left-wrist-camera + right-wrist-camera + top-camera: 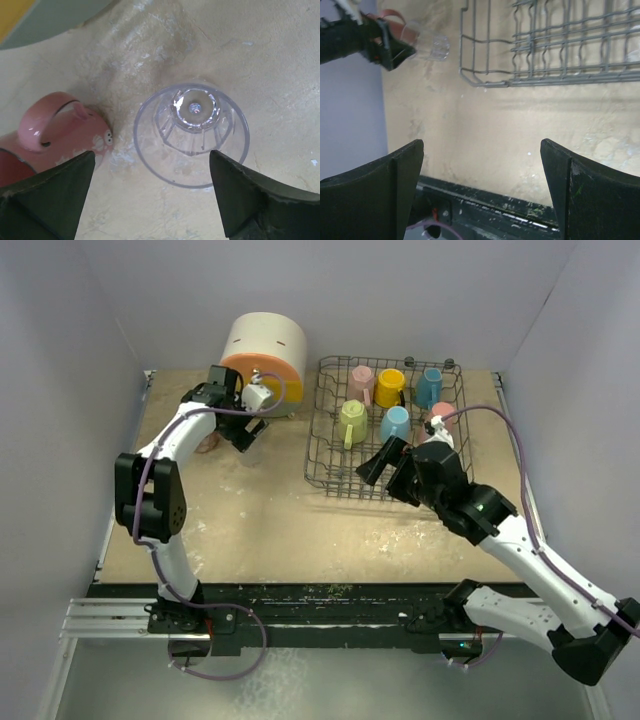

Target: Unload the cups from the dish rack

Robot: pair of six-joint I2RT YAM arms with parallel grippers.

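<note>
A clear ribbed tumbler (191, 134) stands on the bench (280, 75), seemingly mouth-down, beside a pink mug (55, 130) lying on its side. The left tool (151, 167) straddles the tumbler, spread wide, gripping nothing. The right tool (482, 165), wide and empty, faces the dish rack (545, 50).

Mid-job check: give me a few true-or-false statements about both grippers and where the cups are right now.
1. The left gripper is clamped on the clear tumbler. False: its jaws are open, and the tumbler stands free on the table between them.
2. A pink mug is beside the tumbler. True.
3. The right gripper holds a cup. False: it is open and empty, near the dish rack.
4. A yellow cup sits in the dish rack. True.
</note>
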